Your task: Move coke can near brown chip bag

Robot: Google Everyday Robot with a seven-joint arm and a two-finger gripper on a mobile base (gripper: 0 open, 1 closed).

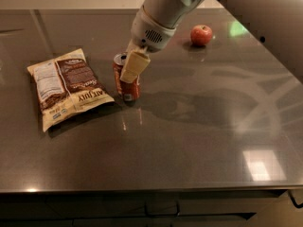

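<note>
The coke can (129,88), red with a silver top, stands upright on the dark counter just right of the brown chip bag (66,86), a small gap between them. The bag lies flat, cream and brown with a white nutrition panel. My gripper (129,68) comes down from the upper right and is opening around the can's upper part, one cream finger (134,66) across its front. The other finger is hidden behind the can.
A red apple (201,34) sits at the back right of the counter (199,126). The counter's front edge runs along the bottom, with dark drawers below. My arm fills the upper right of the view.
</note>
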